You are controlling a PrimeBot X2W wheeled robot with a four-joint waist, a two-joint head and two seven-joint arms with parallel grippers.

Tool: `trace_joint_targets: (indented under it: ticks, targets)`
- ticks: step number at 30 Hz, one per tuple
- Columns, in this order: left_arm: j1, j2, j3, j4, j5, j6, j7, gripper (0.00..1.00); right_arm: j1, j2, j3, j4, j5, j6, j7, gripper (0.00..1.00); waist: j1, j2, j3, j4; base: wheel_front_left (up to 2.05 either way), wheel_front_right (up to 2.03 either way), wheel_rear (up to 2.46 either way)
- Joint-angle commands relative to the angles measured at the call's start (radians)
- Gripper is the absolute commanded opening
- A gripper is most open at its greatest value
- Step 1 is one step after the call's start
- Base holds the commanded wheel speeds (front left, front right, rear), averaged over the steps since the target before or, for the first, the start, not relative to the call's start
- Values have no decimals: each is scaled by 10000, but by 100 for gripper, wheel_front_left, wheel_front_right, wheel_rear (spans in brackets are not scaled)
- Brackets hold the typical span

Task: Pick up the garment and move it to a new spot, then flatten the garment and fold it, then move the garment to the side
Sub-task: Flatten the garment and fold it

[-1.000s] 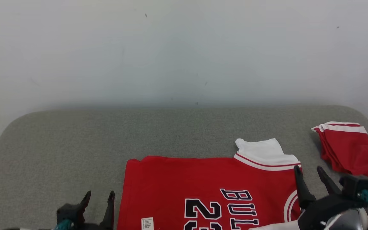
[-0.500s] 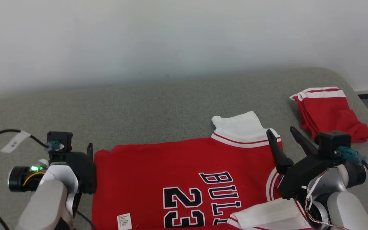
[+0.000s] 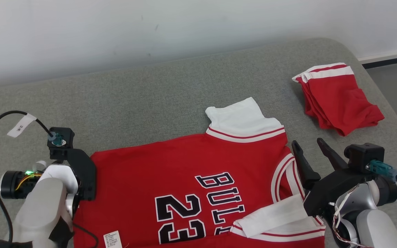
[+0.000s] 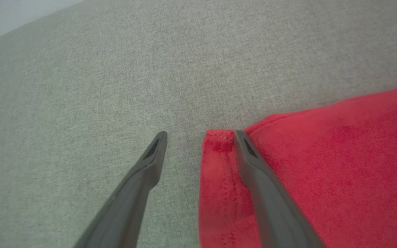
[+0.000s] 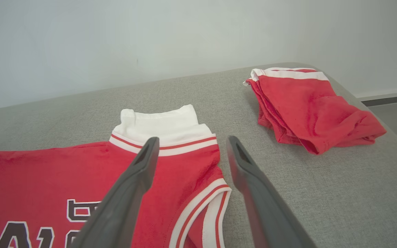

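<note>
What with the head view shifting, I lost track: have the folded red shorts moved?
No. The folded red shorts lie as before, beyond and right of the jersey's far white sleeve, near the grey table's right end; the camera shifted.

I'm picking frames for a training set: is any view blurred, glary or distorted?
Head view: sharp, soft even light, no glare on the jersey. Left wrist view: softer, fingers blurred near the lens. Right wrist view: clear, faint shadow beside the folded red garment.
</note>
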Motion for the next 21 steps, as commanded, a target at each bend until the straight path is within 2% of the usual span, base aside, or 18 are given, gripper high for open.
trace_joint_targets:
  ticks: [1, 2, 3, 4, 5, 6, 7, 11, 13, 14, 21]
  targets:
    - [-106, 27, -26, 83, 93, -12, 106, 100, 76, 61, -5, 19, -12, -24, -36, 100, -3, -2, 8, -11, 0, 0, 0]
    - [-130, 33, -49, 144, 83, -22, 202, 100, 79, 80, 9, 32, -26, -24, -42, 100, -3, -2, 0, -10, 0, 0, 0]
    - [-162, 50, -67, 183, 74, -40, 265, 95, 75, 90, 18, 41, -26, -24, -43, 100, -3, -2, -4, -10, 0, 0, 0]
    - [-204, 58, -95, 221, 73, -48, 328, 85, 61, 97, 33, 50, -22, -24, -36, 100, -3, -2, 8, -15, 0, 0, 0]
    - [-232, 50, -114, 258, 58, -63, 401, 70, 39, 104, 44, 53, -19, -24, -28, 100, -3, -2, 21, -18, 0, 0, 0]
    - [-250, 40, -128, 278, 40, -84, 440, 62, 16, 110, 53, 51, -21, -24, -26, 100, -3, -2, 38, -18, 0, 0, 0]
    - [-257, 11, -131, 305, -14, -123, 507, 49, -7, 112, 69, 46, -25, -24, -24, 100, -3, -2, 53, -19, 0, 0, 0]
    - [-380, -8, -163, 378, -131, -260, 780, 40, -93, 85, 113, 41, -54, -24, 17, 100, -3, -2, 153, -52, 0, 0, 0]
    - [-424, -4, -134, 453, -251, -269, 922, 25, -141, 102, 115, 60, -41, -24, 48, 100, -3, -2, 256, -81, 0, 0, 0]
    - [-453, -36, -142, 460, -265, -249, 958, 3, -158, 87, 127, 62, -43, -24, 77, 100, -3, -2, 295, -71, 0, 0, 0]
    - [-713, -437, -133, -34, -328, 170, 264, 0, -1365, -362, 301, 256, -14, -24, 547, 100, -3, -2, 682, 345, 0, 0, 0]
